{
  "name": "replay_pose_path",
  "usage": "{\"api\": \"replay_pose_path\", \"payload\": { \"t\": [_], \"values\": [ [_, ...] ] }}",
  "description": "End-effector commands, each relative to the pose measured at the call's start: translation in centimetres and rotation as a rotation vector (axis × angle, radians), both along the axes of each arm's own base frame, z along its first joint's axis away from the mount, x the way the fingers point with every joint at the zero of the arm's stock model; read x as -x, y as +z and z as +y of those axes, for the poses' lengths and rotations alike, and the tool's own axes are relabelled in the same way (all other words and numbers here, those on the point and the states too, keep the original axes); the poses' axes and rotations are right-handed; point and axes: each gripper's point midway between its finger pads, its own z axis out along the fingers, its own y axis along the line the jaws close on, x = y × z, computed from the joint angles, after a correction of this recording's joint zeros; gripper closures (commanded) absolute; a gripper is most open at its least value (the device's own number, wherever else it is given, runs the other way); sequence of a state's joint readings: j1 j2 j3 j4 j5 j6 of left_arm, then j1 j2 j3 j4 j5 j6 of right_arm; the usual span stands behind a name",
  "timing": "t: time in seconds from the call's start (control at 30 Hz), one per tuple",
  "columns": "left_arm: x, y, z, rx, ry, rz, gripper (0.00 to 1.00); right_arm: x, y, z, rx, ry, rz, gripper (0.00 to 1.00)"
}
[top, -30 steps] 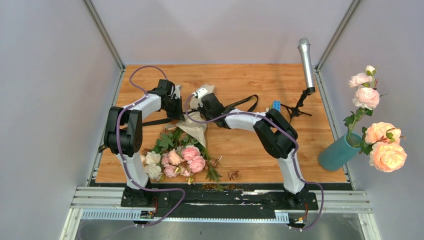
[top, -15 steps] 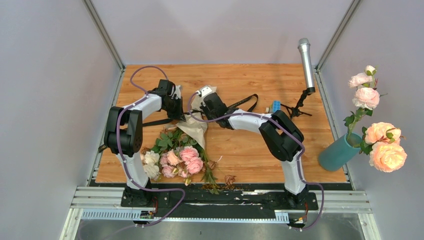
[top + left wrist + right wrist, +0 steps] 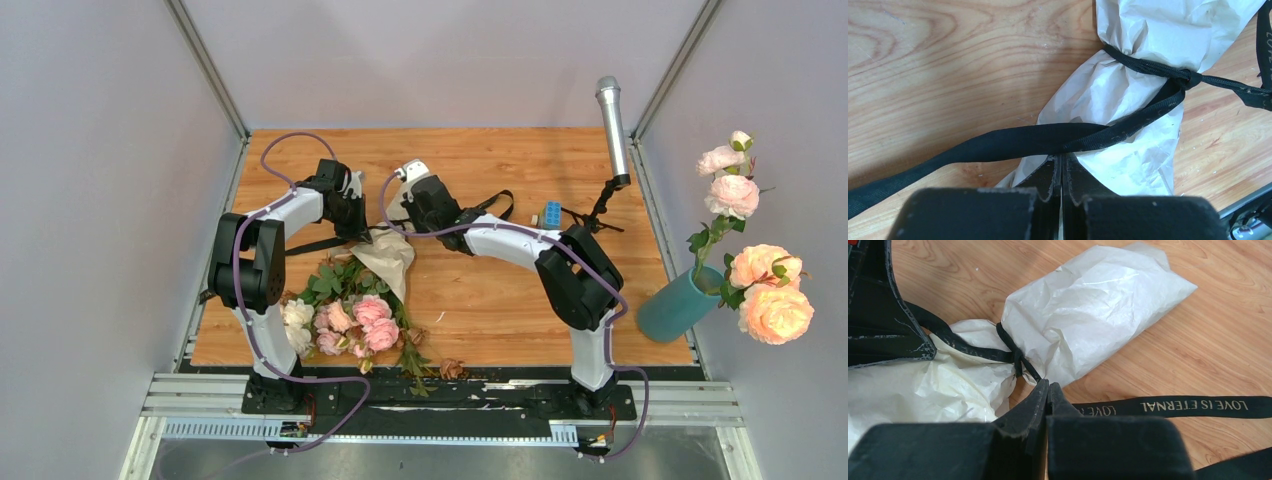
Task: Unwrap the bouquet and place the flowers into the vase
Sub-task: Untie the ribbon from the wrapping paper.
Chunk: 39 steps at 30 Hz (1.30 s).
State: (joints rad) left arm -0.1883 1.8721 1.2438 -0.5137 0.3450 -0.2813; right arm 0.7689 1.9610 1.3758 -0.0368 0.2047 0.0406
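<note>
Worktop: wooden, grey walls around.
Left end effector: closed, tips against ribbon.
Right end effector: closed, tips at knot.
Bouquet: lying flat, paper end between both.

On the counter, left of centre, the bouquet, blooms toward the near edge, wrapped end toward the far side. Around the wrap, a ribbon, tails trailing left and right. Left claw and right claw on either side of its knot. Far right, a microphone; near right edge, the vase, roses in it.
</note>
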Motion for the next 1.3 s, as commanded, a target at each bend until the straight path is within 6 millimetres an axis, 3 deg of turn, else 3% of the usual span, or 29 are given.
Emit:
{"api": "replay_pose_path", "payload": {
  "t": [0.0,0.27,0.43,0.6,0.7,0.77,0.9,1.1,1.27],
  "values": [
    [0.2,-0.7,2.2,-0.095,0.023,0.004,1.0,-2.0,6.6,-0.9,-0.091,-0.09,-0.104,1.0],
    [0.1,-0.5,2.3,-0.101,0.023,-0.003,1.0,-3.3,10.0,-0.4,-0.133,-0.113,-0.165,1.0],
    [0.2,-0.4,2.2,-0.098,0.018,-0.004,1.0,-4.7,9.8,0.5,-0.149,-0.102,-0.163,1.0],
    [0.2,-0.4,2.2,-0.097,0.018,-0.003,1.0,-5.6,8.2,0.7,-0.155,-0.06,-0.108,1.0],
    [0.2,-0.4,2.2,-0.097,0.019,-0.003,1.0,-4.4,7.3,0.6,-0.144,-0.006,-0.077,0.91],
    [0.2,-0.5,2.2,-0.094,0.021,0.0,1.0,-2.9,7.3,1.0,-0.168,0.056,-0.056,0.79],
    [0.2,-0.5,2.0,-0.084,0.019,0.002,1.0,0.3,6.4,1.6,-0.224,0.16,0.015,0.68],
    [0.2,-0.5,1.9,-0.081,0.02,0.003,1.0,3.9,4.8,3.0,-0.288,0.26,0.132,0.71],
    [0.2,-0.4,1.9,-0.081,0.02,0.003,1.0,3.8,4.4,4.2,-0.313,0.255,0.134,0.72]
  ]
}}
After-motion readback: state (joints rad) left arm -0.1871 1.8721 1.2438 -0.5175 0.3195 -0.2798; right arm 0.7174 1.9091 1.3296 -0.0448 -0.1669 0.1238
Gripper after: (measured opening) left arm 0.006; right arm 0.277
